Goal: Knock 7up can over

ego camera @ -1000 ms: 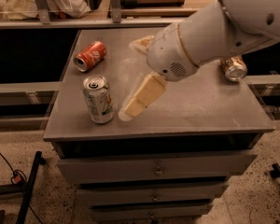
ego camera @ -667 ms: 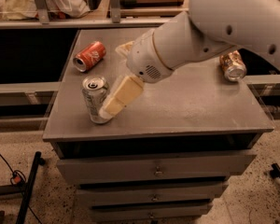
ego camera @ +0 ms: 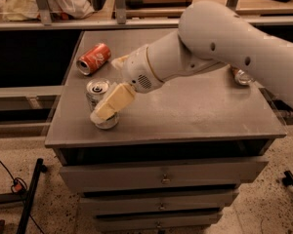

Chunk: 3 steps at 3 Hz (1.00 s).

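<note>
**Grey metal top: gripper laid across the standing can near the front-left corner**

Red-orange can [ego camera: 94, 58] lies on its side at the far left of the table [ego camera: 195, 106], well behind the work. In front of it the 7up can [ego camera: 97, 87] stands on its base, long axis upright or very nearly so, pull-tab top facing up. It sits close to the table's left edge and closer to the front edge.

The gripper [ego camera: 105, 112] slants down from the right and crosses the can's front and right side, apparently touching it. Whether it is parted or closed cannot be told from this view. The can therefore lies to the left of and just behind the gripper, so a sideways sweep to the left looks like the push that would tip it.

Room is tight. To the left and front the top ends soon, and a toppled can could roll off. Behind it there is bare surface up to the red-orange can.

Further right, the arm [ego camera: 210, 43] spans a wide bare stretch of table. At the far right another can [ego camera: 241, 76] lies, half hidden by the arm and well clear.
</note>
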### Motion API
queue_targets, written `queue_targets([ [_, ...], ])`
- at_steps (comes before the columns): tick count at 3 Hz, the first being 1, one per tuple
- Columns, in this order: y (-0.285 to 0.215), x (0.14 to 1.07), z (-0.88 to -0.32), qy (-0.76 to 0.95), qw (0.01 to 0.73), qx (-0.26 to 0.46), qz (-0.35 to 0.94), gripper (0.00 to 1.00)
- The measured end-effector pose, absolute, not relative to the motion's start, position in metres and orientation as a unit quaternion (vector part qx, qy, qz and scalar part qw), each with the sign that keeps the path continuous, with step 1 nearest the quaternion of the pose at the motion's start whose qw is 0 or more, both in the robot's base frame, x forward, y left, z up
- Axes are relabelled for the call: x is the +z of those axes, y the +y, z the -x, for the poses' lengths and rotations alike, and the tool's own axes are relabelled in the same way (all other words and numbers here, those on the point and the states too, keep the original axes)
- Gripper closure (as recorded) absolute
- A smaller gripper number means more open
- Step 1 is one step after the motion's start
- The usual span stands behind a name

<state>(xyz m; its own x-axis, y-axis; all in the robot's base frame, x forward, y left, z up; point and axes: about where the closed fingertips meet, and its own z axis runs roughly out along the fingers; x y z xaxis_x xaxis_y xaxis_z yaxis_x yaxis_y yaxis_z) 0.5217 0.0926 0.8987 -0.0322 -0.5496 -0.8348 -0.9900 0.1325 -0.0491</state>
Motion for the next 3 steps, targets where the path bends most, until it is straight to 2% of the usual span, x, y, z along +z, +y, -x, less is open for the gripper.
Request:
queue_targets([
  [2,0.109,0.877,-0.51,0.636,0.388,0.372,0.554,0.0],
  [3,0.109,0.869,-0.508,0.627,0.416,0.413,0.514,0.17],
])
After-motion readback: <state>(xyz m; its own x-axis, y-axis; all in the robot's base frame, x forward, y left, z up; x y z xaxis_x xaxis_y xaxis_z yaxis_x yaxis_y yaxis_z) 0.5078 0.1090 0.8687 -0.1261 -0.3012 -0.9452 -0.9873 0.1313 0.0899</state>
